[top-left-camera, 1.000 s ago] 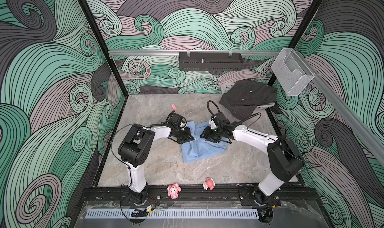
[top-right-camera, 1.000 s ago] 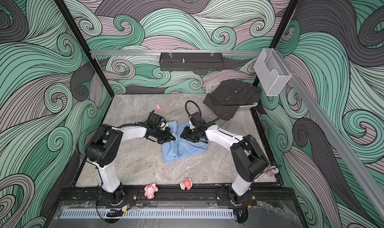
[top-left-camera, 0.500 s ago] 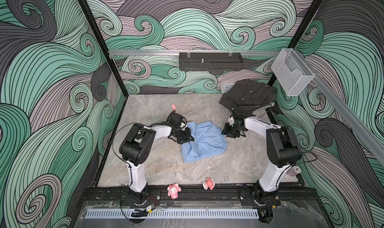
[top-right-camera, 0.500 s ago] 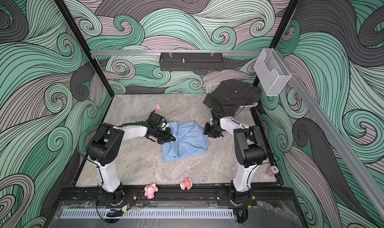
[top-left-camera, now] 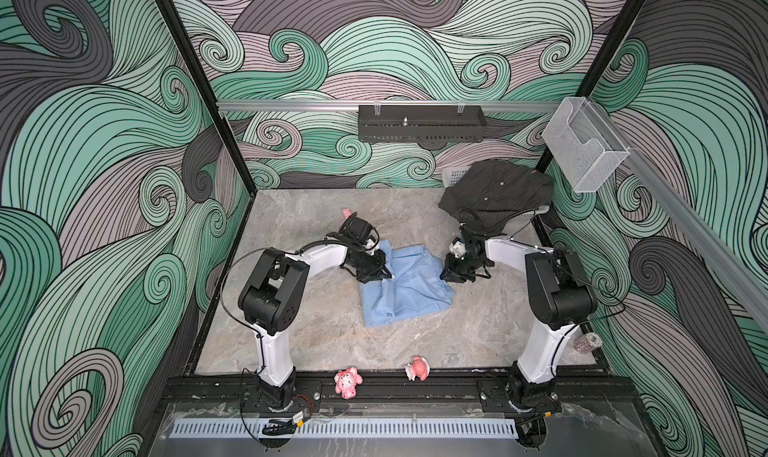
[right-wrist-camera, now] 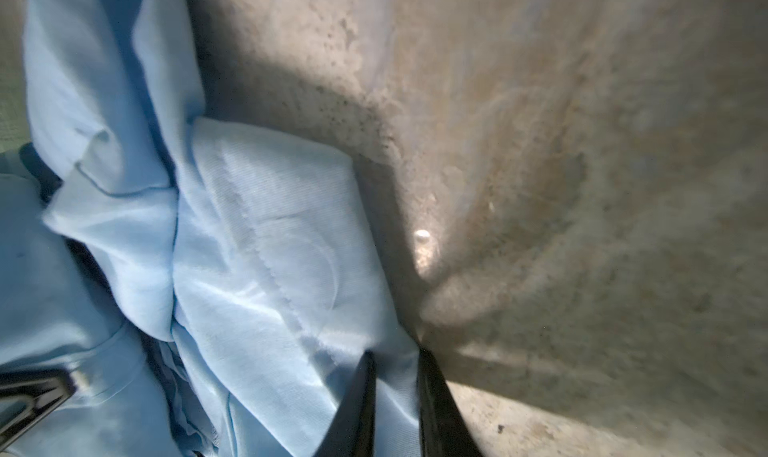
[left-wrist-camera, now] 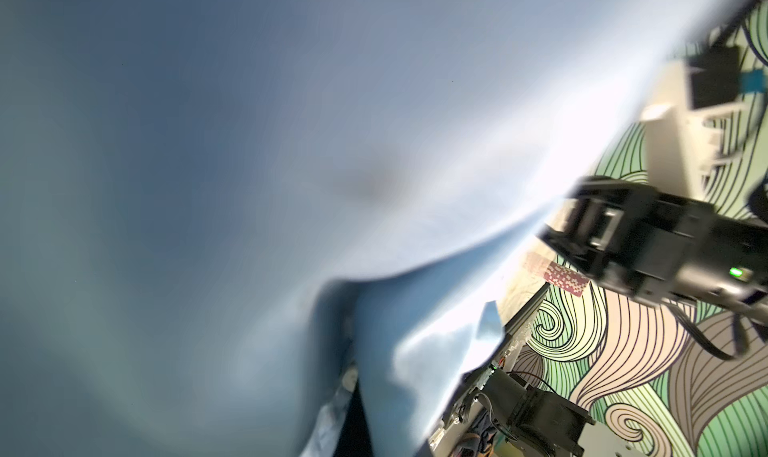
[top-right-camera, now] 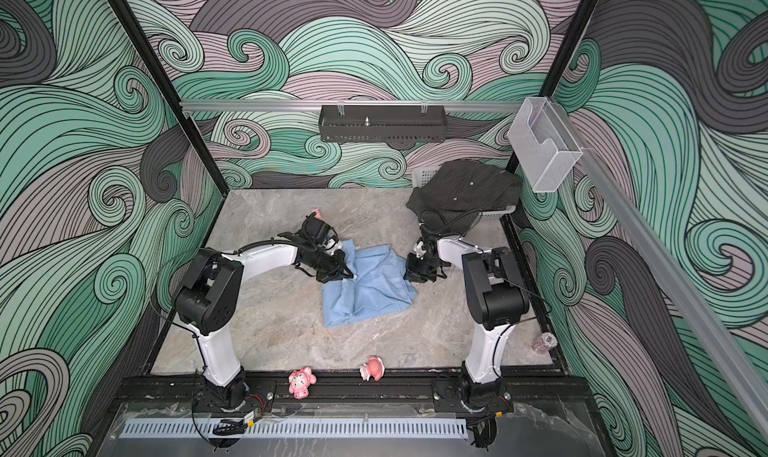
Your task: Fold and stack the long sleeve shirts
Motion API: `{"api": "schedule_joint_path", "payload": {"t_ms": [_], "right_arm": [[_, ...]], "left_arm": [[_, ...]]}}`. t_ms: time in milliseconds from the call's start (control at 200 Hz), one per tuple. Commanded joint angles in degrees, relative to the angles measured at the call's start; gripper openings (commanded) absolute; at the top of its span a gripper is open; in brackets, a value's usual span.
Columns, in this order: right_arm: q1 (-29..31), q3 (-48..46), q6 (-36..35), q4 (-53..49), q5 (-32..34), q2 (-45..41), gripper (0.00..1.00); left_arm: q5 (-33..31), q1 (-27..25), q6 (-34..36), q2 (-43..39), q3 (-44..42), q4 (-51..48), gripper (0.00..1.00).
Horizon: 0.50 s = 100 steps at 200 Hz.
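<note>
Left pincer (top-left-camera: pixel 386 274) clamps light blue collared cloth shirt (top-left-camera: pixel 409 295) at left; right pincer (right-wrist-camera: pixel 395 354) narrowly pinches its right edge

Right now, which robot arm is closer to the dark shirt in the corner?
Right. The right end effector is in front of the dark shirt; the left end effector is farther, across the blue shirt.

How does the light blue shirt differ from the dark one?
The light blue shirt lies flattened on the table; the dark pinstriped shirt is heaped over a white basket in the far corner. The left claw and right claw flank the blue one; neither touches the dark one.
</note>
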Motion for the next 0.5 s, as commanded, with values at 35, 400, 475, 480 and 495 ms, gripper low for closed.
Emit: {"api": "schedule_joint_path", "payload": {"t_ms": [35,400,475,480,495], "right_arm": [[0.3,-0.88,-1.23,-1.98,-1.64,-1.83,0.2],[0.23,-1.12,-1.85,-2.62,-2.17,-2.78,0.2],[0.26,-1.38,-1.63,-2.62,-2.55,-3.24,0.2],[0.26,-1.38,-1.63,-2.62,-2.55,-3.24,0.2],[0.28,-1.47,-1.59,-2.53,-2.6,-3.35,0.2]], "left_arm": [[-4.92,-3.81,-0.86,-2.48,6.4,-6.27,0.0],[-8.91,-10.51,-4.25,8.95,19.42,-7.81,0.0],[-9.01,-11.08,-4.85,11.88,21.59,-7.74,0.0],[-9.06,-11.13,-4.88,12.07,21.65,-7.67,0.0],[-9.1,-11.17,-5.04,12.56,21.91,-7.44,0.0]]}}
